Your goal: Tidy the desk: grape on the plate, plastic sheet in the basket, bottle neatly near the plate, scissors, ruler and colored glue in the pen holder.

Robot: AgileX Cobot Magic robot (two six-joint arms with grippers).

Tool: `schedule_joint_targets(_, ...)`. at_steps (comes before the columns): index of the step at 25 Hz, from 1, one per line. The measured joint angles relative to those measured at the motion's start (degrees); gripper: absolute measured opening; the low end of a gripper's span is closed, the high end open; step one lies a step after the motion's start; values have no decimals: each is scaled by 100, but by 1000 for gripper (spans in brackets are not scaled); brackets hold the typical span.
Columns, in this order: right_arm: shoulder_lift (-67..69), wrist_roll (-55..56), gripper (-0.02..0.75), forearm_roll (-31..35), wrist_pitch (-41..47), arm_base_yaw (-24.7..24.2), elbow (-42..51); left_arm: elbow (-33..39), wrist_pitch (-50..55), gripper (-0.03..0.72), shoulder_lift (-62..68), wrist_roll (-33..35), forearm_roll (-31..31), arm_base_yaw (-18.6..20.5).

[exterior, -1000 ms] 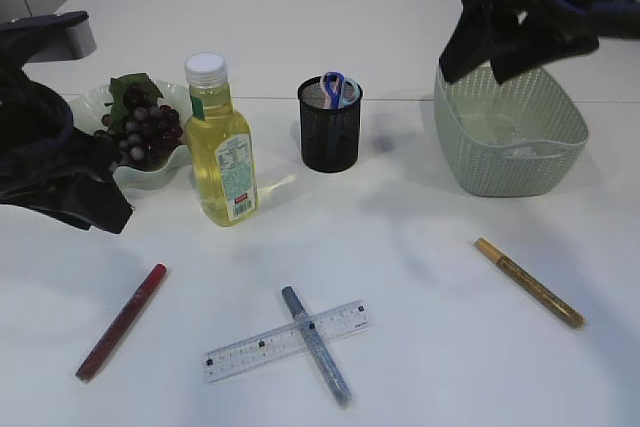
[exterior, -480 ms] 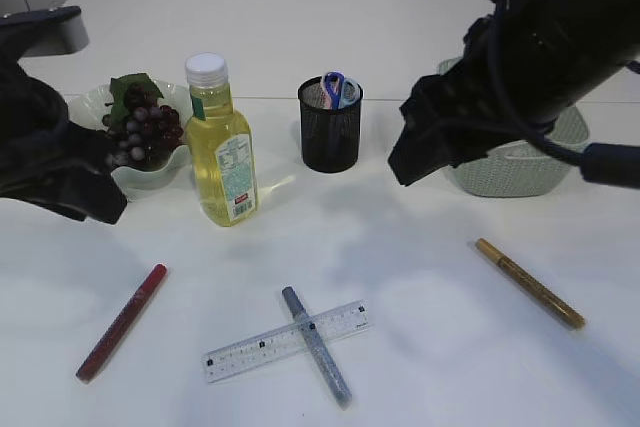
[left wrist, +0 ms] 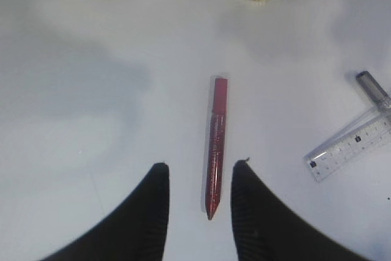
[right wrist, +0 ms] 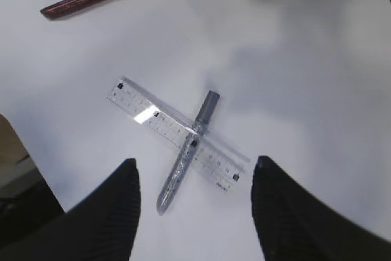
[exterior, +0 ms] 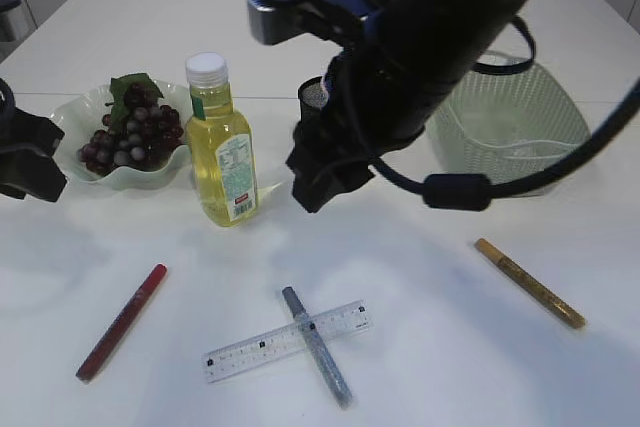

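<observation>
- Basket, right of the bottle: pale green weave, clear plastic sheet inside, partly hidden by the right arm.
- Plate, just left of the bottle: grape bunch on it.
- Pen holder, right of the bottle: mostly hidden, contents not visible.
- Ruler, in front of the bottle, grey glue pen crossed under it; red glue pen front-left, gold glue pen far right.
- Right gripper: fingers wide apart, empty, above the ruler.
- Left gripper: fingers apart, empty, high above the table.
</observation>
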Motion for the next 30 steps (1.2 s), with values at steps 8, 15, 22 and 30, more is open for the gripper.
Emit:
schedule_joint_targets(8, 817, -1810, 458, -263, 113, 501, -525, 0, 10, 242, 0, 0, -169, 0)
schedule_joint_targets(15, 1374, -2355, 458, -661, 135, 756, -527, 0, 10, 242, 0, 0, -353, 0)
schedule_joint_targets(22, 1879, -2968, 458, -687, 196, 848, -536, 0, 10, 242, 0, 0, -562, 0)
schedule_joint_targets(30, 2261, -3119, 458, -732, 163, 903, -547, 0, -78, 242, 0, 0, -575, 0)
